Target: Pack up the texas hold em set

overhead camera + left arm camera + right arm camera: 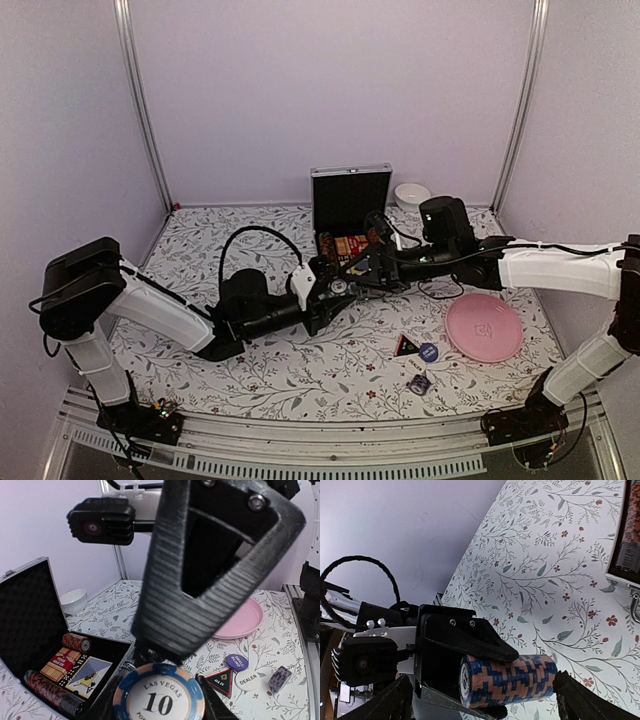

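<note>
Floral-printed cloth (300, 360) covers the table inside pale lilac walls. Over it the left gripper (330, 293) is clamped on a stack of blue-and-orange chips (507, 680), holding it on its side with one finger on the left and one on the right. The end chip facing its wrist camera reads "LAS VEGAS 10". The right gripper (362, 272) meets it head-on with its jaws spread wide, one finger (582, 702) off each end of the stack; whether either touches the chips cannot be told.

Off the left gripper's left side the silver case (30, 605) lies open, lid upright, black lining showing. Inside are a long chip row (50, 692) along the near wall and a short chip roll (76, 642) farther in. Between them a red card deck (61, 664) sits beside a blue card deck (91, 672). Beyond the case stands a white bowl (73, 600).

Off the left gripper's right side, on the cloth, lie a black triangle (220, 681), a blue disc (236, 662), a white dealer button (248, 680) and a small checkered piece (279, 678), with a pink plate (245, 622) behind them.
</note>
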